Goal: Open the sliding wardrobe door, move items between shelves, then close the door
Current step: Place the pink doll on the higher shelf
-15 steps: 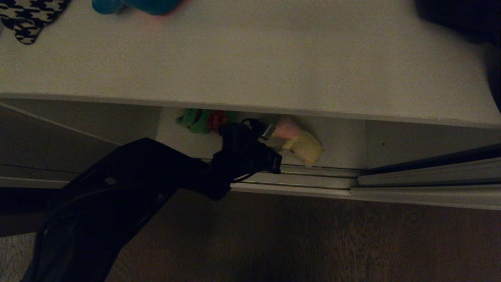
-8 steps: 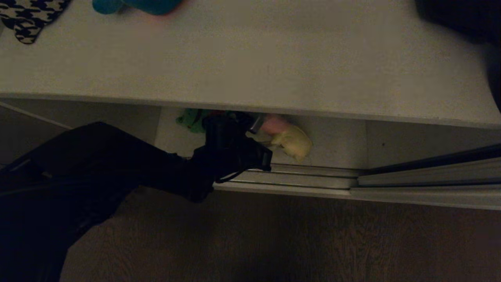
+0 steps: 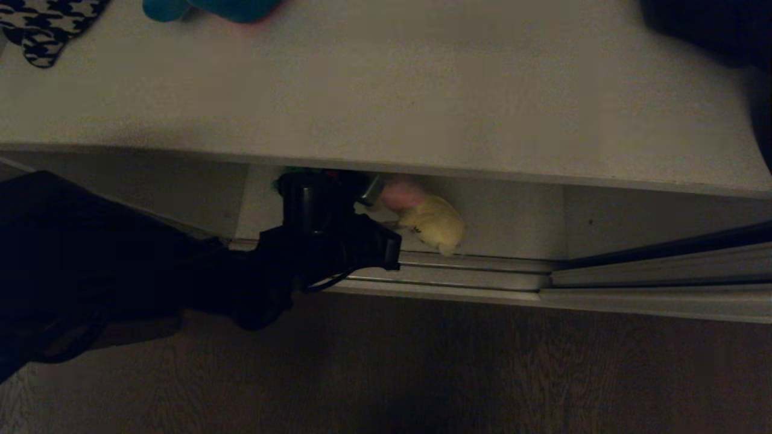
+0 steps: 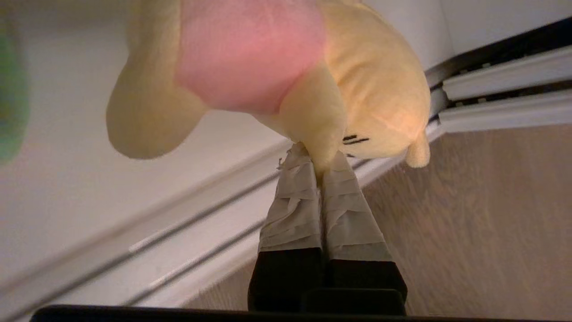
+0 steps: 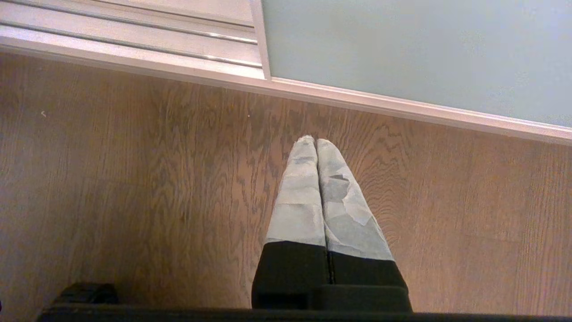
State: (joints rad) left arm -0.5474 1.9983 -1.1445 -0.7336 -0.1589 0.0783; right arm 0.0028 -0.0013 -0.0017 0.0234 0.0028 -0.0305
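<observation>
Nearest in the head view, dark wood-grain floor (image 3: 458, 367) fills the lower frame, and the left arm enters from the lower left. Beyond it the ribbed metal floor track (image 3: 458, 274) crosses the middle of the frame. The left gripper (image 3: 386, 211) sits at frame centre just under the front edge of the upper shelf (image 3: 386, 90). It is clamped on the cream-yellow plush toy (image 3: 431, 220), which hangs over the lower shelf (image 3: 512, 220).

Only the left wrist view confirms the grip: taped fingers (image 4: 295, 201) pinched together on a limb of the toy (image 4: 371, 85), pink patch uppermost, with a green blur (image 4: 11, 98) at the left edge.

Only the right wrist view shows the right gripper (image 5: 316, 142), fingers pressed together on nothing, over bare floor (image 5: 134, 179). The grey-green sliding wardrobe door (image 5: 415, 49) occupies that frame's upper right.

Farthest, at the top edge of the head view, a blue plush toy (image 3: 211, 8) and a houndstooth-patterned cloth (image 3: 45, 24) lie on the upper shelf.
</observation>
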